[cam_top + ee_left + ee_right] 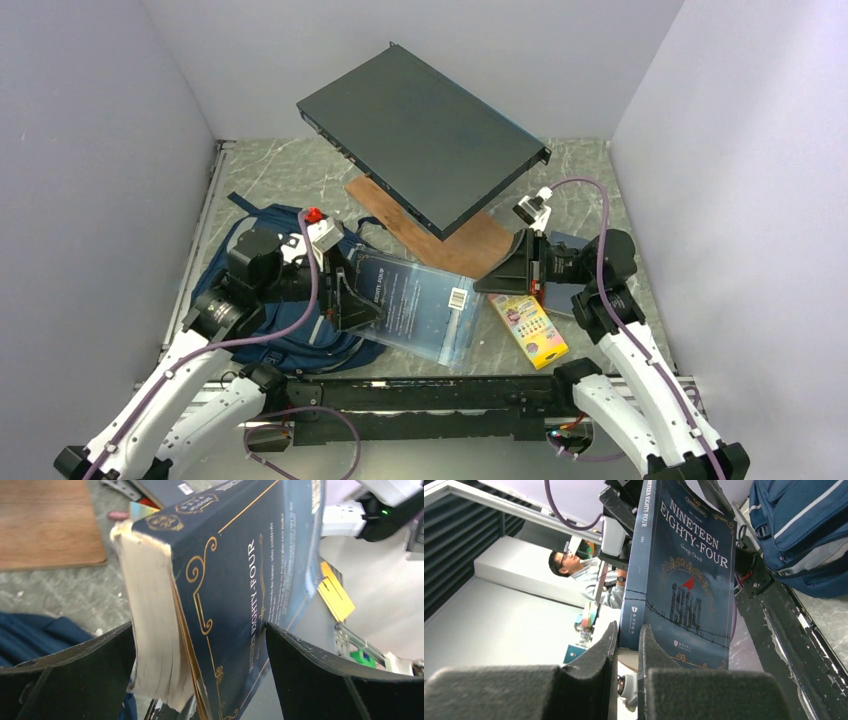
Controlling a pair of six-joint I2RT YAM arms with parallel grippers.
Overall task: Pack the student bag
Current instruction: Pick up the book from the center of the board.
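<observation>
- Top view: the navy blue fabric student bag (305, 340) lies at the left of the bench (290, 175), partly under the left claw (358, 300); it looks soft and floppy, probably best taken by its top handle
- Left wrist: the left claw is spread wide around a dark blue paperback book (235, 580)
- Right wrist: the right claw (628, 630) is narrow, seemingly pinching the book's lower corner

A dark blue book (418, 305) has one end between the left gripper's (352, 290) spread jaws and its barcode end just beside the right gripper's (490, 280) closed jaws, a backpack (300, 345) beneath the former, a crayon box (530, 328) near the latter.
</observation>
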